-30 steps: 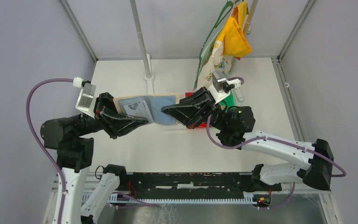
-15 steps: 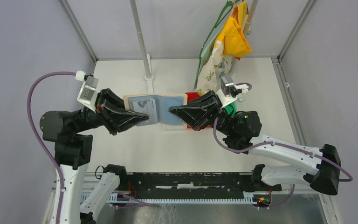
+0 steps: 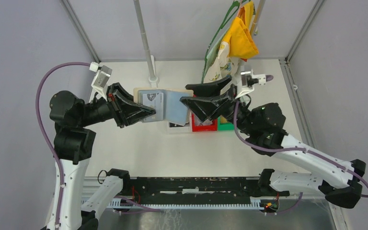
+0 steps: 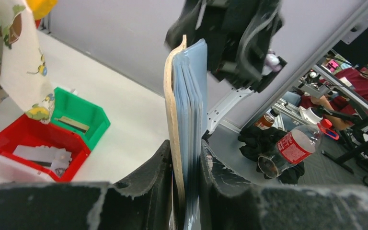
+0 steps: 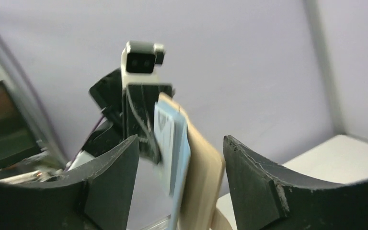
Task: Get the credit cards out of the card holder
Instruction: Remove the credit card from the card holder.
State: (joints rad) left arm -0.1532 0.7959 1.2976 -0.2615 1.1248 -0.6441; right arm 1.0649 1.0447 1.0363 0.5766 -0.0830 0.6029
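One card holder (image 3: 172, 103) clenched in my left end effector (image 3: 149, 111); right end effector (image 3: 186, 94) released at 3 o'clock; I should pinch the credit cards (image 3: 152, 98) squarely.

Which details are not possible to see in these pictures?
- Number of credit cards: the left wrist view shows the card holder edge-on; from the top the left pincer covers part.
- Right pincer contact with the holder: the right wrist view is blurred.

Card holder (image 3: 173, 106): one
Card (image 3: 152, 99) showing in it: one
Bins: three, one white bin, one red bin (image 3: 203, 130), one green bin (image 3: 225, 127)
Grippers: two, left gripper (image 3: 148, 110), right gripper (image 3: 186, 94)
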